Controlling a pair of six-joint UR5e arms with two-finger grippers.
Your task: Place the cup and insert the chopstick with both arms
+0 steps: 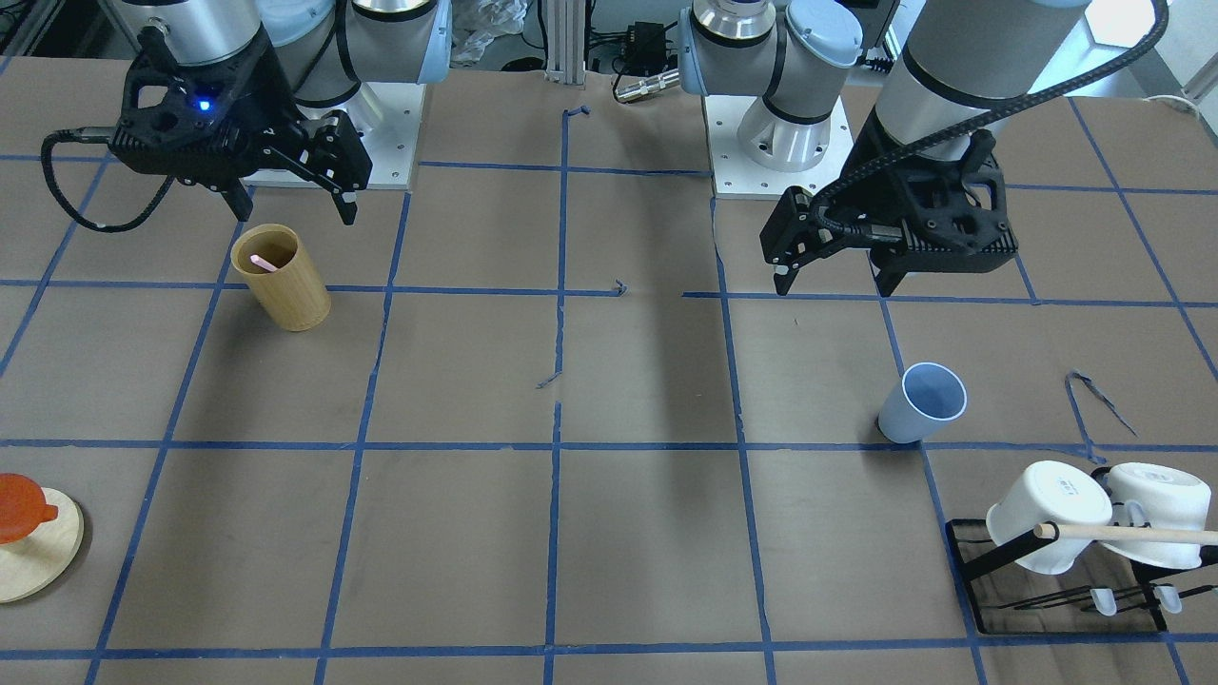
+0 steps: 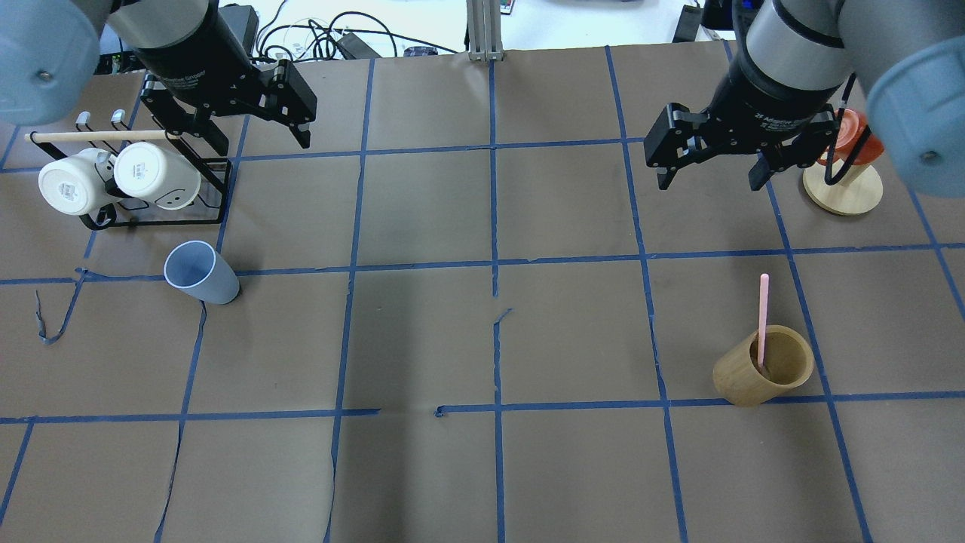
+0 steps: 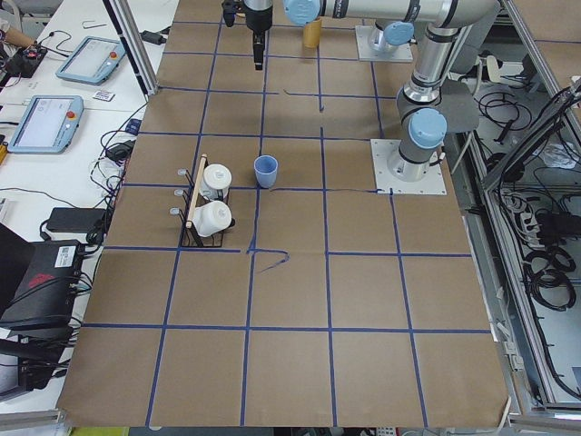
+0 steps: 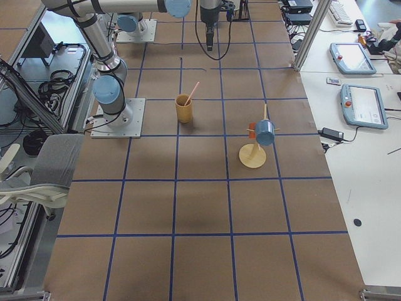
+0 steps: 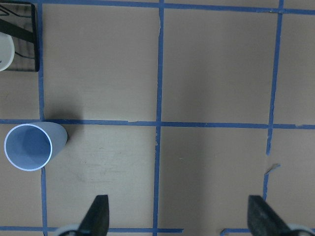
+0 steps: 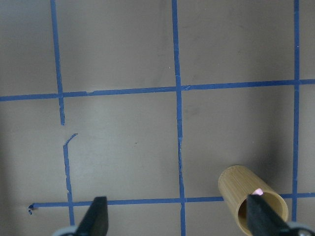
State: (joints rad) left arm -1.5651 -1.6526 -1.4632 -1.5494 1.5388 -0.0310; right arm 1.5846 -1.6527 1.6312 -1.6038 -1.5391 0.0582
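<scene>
Left gripper (image 2: 260, 139): wide open, holding nothing.
Cup (image 2: 200, 271): upright, below me, outside my jaw span.
Right gripper (image 2: 709, 179): wide open, empty.
Chopstick (image 2: 763, 317): leaning in the holder (image 2: 765, 373), below me, off-centre.
Next, I judge: centre over each thing before descending, and pinch the chopstick near its top.

The black two-finger left gripper (image 2: 260, 139) hangs above the table, pointing straight down from a vertical wrist, fingers spread wide. The black two-finger right gripper (image 2: 709, 179) hangs level with it, jaws equally wide. The silver-grey left arm (image 2: 177, 30) and silver-grey right arm (image 2: 791, 38) reach forward.
</scene>
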